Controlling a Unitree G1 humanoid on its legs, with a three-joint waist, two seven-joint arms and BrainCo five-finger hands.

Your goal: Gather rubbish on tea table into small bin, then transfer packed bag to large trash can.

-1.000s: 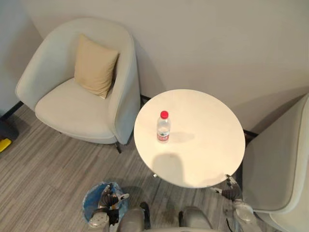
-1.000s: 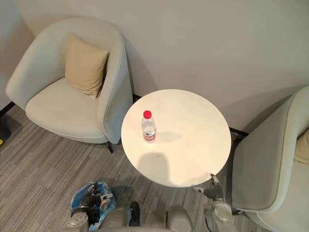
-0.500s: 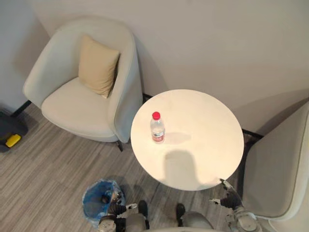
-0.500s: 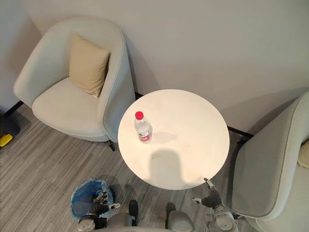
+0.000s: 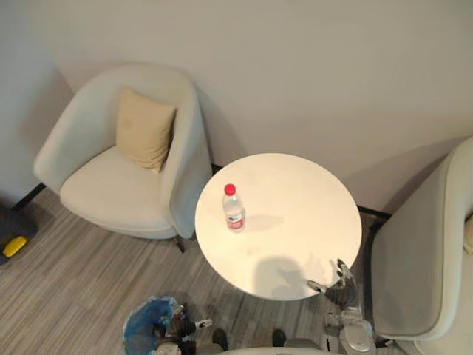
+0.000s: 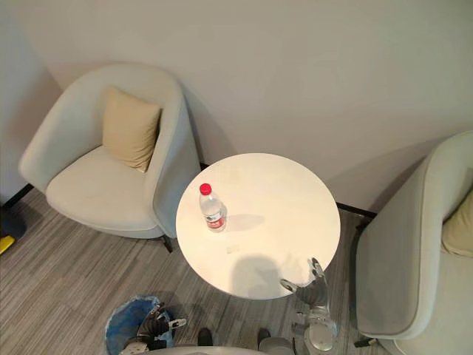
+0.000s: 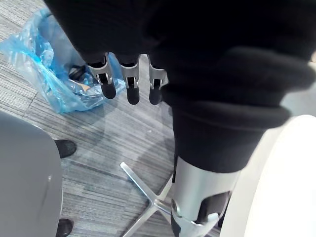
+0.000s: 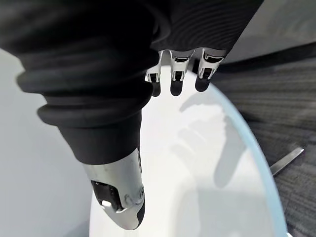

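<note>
Right hand raised since half-second back, now over near-right rim of tea table; camera view shifted too. Bottle upright, left of table centre, untouched, well apart from both hands. Right fingers straight, holding nothing. Left hand low beside blue-lined small bin, fingers relaxed, empty. Judgement: reach far-left across table, wrap bottle mid-body, avoid tipping.

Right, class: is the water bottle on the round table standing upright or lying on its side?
Upright. The bottle stands on its base on the table, with its red cap at the top.
</note>
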